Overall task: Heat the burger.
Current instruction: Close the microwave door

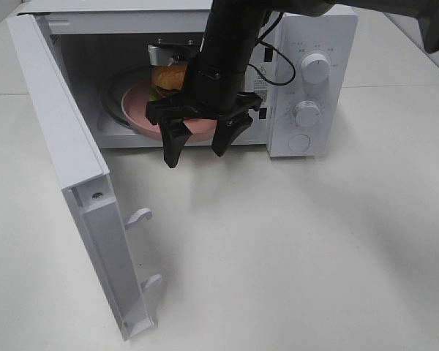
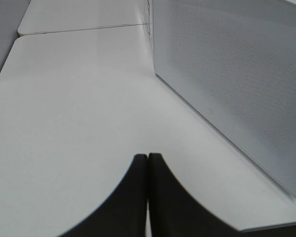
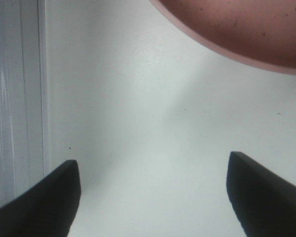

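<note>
Nearest the lens in the high view, one white microwave door (image 1: 66,168) is hanging wide open at about eight o'clock, showing two latch hooks (image 1: 139,216) along its inner edge. One microwave (image 1: 329,29) is standing at twelve o'clock on the white table (image 1: 300,263), carrying two knobs (image 1: 316,67) and one round button (image 1: 300,143) at about two o'clock. One burger (image 1: 168,76) is sitting on one pink plate (image 1: 140,110) inside the cavity, partly hidden by the arm. The right gripper (image 1: 197,155) is hanging just in front of the opening and the plate, its jaws spread wide and holding nothing.

From the left wrist, the left gripper (image 2: 147,157) is pointing along the table with its two fingers (image 2: 163,197) pressed together, gripping nothing. One perforated white panel (image 2: 227,74) is standing beside it.

From the right wrist, the right gripper's two fingers (image 3: 44,197) are standing far apart over a white surface. One curved edge of the pink plate (image 3: 246,29) is showing beyond them.
</note>
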